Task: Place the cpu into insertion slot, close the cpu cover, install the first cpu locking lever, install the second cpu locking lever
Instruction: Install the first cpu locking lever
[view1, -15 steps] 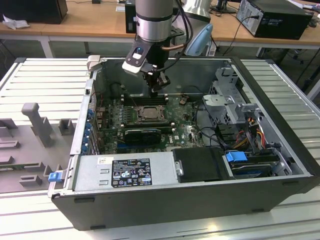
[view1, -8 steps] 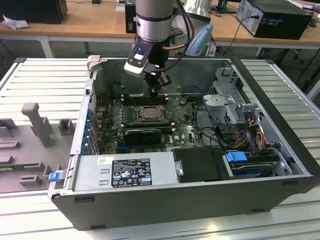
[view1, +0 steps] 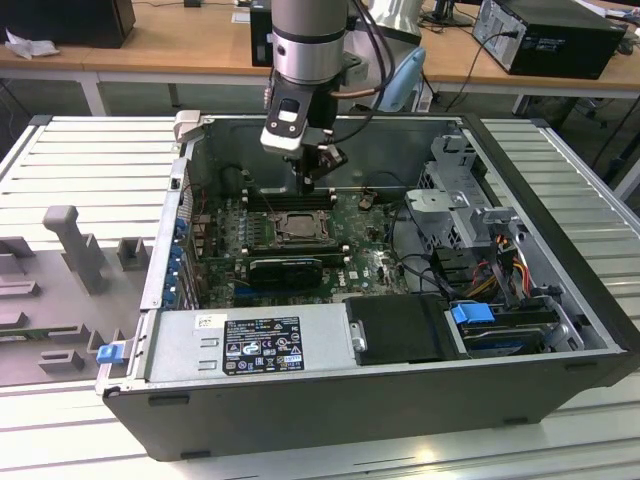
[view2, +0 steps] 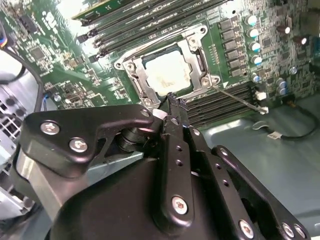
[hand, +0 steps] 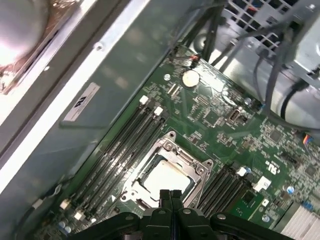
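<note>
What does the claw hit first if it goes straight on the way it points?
Probably the cpu cover, at its frame edge nearest the tip. The shut claw points at it in both wrist views. Depth is unclear; it might land just inside the window, on the cpu.

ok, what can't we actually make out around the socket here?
- Second wrist view: the gripper hides the cover's near edge, so latching there can't be judged.
- First wrist view: the gripper hides the chip's near edge.
- Exterior view: the cover is too small to tell whether it is locked down.
</note>
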